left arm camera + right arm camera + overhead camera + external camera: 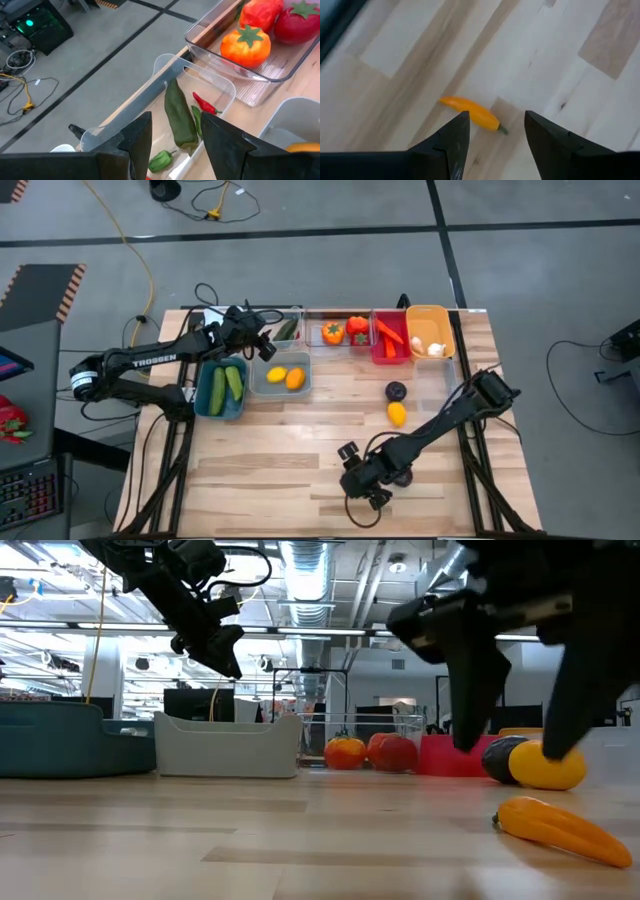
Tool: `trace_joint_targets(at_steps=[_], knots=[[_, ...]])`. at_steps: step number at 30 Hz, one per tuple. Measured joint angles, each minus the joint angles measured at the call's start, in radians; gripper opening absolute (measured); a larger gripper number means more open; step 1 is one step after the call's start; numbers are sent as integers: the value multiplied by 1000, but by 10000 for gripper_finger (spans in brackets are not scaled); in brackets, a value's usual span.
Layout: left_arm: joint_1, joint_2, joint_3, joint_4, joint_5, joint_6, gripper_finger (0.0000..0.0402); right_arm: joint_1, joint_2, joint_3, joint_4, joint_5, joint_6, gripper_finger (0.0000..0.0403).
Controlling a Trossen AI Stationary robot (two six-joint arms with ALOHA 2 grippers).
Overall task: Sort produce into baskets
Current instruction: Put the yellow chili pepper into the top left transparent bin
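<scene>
right claw point(492, 132) hangs spread over the orange chilli point(470, 113); a skewed descent could knock it across the counter point(280, 470).

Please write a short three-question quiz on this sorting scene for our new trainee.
1. True or false: the teal tub holds two cucumbers.
2. Which item lies under the right gripper? A) garlic B) orange chilli C) carrot
3. Fill in: the left gripper hovers over a clear tub holding a long green ____.

Key: 1 true; 2 B; 3 pepper.
</scene>
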Motion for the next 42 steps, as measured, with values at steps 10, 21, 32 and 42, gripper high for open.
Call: trace_joint_targets(at_steps=[10, 21, 32, 42], knots=[[0, 0, 0, 1, 0, -1, 157, -6, 76, 0, 14, -46, -10, 194], [0, 0, 0, 2, 0, -1, 157, -13, 89, 1, 20, -62, -3, 146], [-2, 0, 0, 32, 25, 16, 157, -29, 90, 17, -5, -74, -2, 70], [-72, -57, 0, 96, 323, 142, 157, -107, 93, 150, -142, 34, -97, 66]])
